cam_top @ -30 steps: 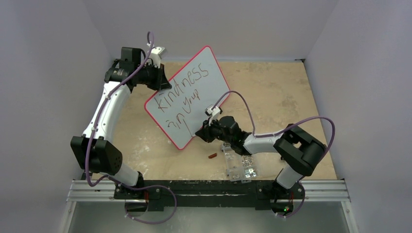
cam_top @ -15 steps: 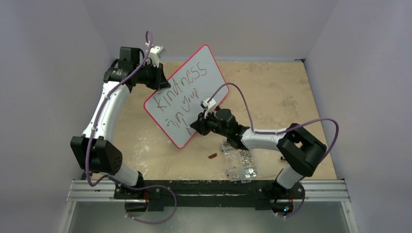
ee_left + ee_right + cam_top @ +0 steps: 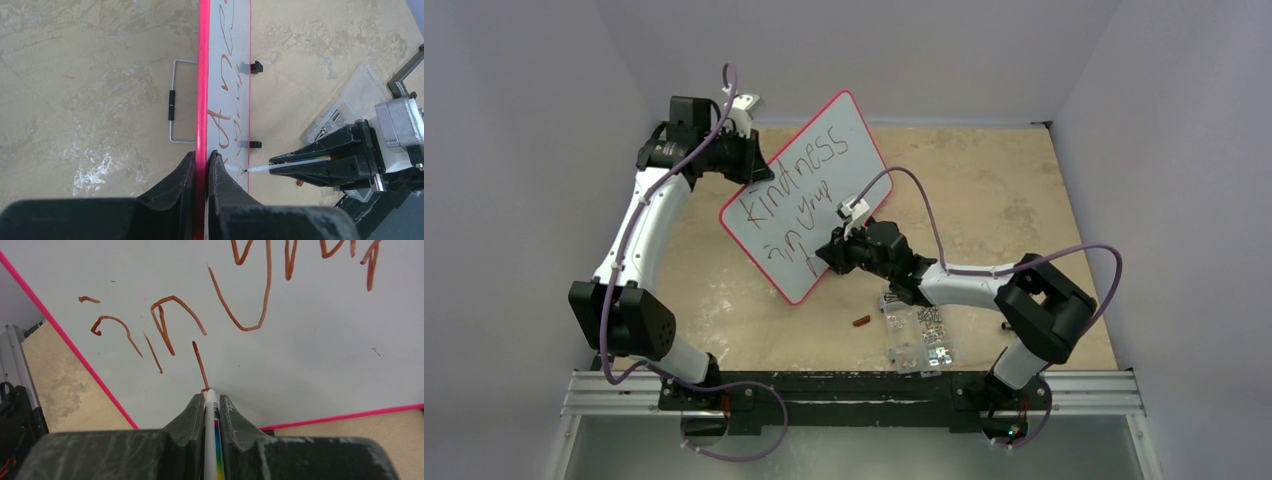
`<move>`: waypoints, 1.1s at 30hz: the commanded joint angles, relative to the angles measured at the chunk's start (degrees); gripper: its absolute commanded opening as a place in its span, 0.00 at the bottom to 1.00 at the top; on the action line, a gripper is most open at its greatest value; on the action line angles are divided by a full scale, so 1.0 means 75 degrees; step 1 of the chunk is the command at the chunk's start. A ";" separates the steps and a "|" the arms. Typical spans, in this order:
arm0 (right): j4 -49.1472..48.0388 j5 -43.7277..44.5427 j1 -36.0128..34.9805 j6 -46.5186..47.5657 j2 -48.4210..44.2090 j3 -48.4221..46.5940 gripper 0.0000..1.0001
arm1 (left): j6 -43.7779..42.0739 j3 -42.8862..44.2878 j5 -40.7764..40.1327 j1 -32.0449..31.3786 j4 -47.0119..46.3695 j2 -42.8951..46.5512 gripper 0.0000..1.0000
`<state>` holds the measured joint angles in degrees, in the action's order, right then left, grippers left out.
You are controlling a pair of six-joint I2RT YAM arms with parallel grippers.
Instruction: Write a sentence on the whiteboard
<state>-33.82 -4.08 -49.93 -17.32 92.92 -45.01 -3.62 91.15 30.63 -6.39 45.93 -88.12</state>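
Up-left the right gripper (image 3: 829, 252) has slid, clamping a marker (image 3: 210, 430) whose tip touches the whiteboard (image 3: 871, 170) below "in" of the sentence (image 3: 799, 180); left gripper (image 3: 201, 162) pinches the board's rim, near the table's (image 3: 1004, 200) far-left corner.

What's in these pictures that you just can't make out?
- Top view: the small reddish piece on the table is too small to identify. So are the contents of the clear box, which is partly under the right arm.
- Left wrist view: the whiteboard is seen nearly edge-on, so the sentence is unreadable.
- Right wrist view: the sentence's upper part is cut off by the top edge.
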 commanded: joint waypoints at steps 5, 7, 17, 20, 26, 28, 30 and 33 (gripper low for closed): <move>-0.0200 0.0945 0.0200 0.0108 -0.0022 -0.0159 0.00 | -0.0295 -0.0026 -0.0932 0.0056 -0.0072 0.0015 0.00; -0.0192 0.0906 0.0208 0.0097 0.0000 -0.0134 0.00 | -0.0298 -0.0025 -0.0932 0.0056 -0.0067 0.0012 0.00; -0.0201 0.0782 0.0204 -0.0030 -0.0045 0.0369 0.00 | -0.0293 -0.0037 -0.0932 0.0053 -0.0060 0.0029 0.00; -0.0192 0.0789 0.0203 -0.0101 -0.0083 0.0586 0.00 | -0.0298 -0.0037 -0.0935 0.0056 -0.0060 0.0049 0.00; -0.0180 0.0772 0.0203 -0.0152 -0.0119 0.0706 0.00 | -0.0295 -0.0045 -0.0923 0.0055 -0.0066 0.0084 0.00; -0.0140 0.0791 0.0201 -0.0128 -0.0172 0.0674 0.00 | -0.0295 -0.0054 -0.0909 0.0056 -0.0066 0.0104 0.00; -0.0072 0.0800 0.0201 -0.0089 -0.0278 0.0627 0.00 | -0.0299 -0.0069 -0.0910 0.0056 -0.0083 0.0122 0.00; 0.0036 0.0772 0.0201 -0.0073 -0.0511 0.0572 0.00 | -0.0296 -0.0086 -0.0931 0.0055 -0.0096 0.0144 0.00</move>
<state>-33.41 0.58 -48.62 -17.96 92.82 -39.75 -2.59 91.15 30.02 -6.39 45.82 -88.12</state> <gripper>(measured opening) 0.090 0.074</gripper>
